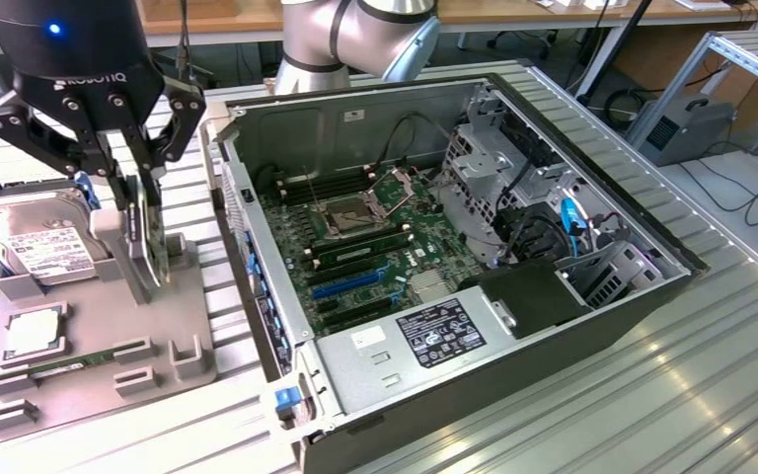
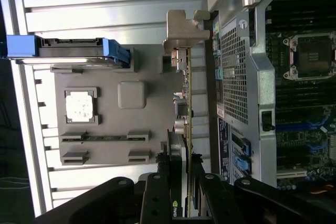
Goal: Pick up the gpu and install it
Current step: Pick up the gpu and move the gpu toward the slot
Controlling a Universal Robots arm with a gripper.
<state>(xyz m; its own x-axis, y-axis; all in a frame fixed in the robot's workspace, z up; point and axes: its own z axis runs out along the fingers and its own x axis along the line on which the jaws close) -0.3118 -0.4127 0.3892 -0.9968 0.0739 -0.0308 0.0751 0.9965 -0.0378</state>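
Claw (image 1: 135,222) pinches the graphics card (image 1: 150,265), which stands upright in its grey tray (image 1: 103,336).
In the exterior view, the tray sits at nine o'clock of the open computer case (image 1: 511,346). The card seems light, stiff and fragile, best held by its bare board edge.

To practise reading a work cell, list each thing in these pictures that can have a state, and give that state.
gripper: closed on the gpu.
gpu: upright on its edge over the grey tray, held between the fingers.
computer case: lying on its side, panel off, motherboard exposed.
hard drive: standing on its edge on the tray.
memory stick: standing on its long edge in its tray slot.
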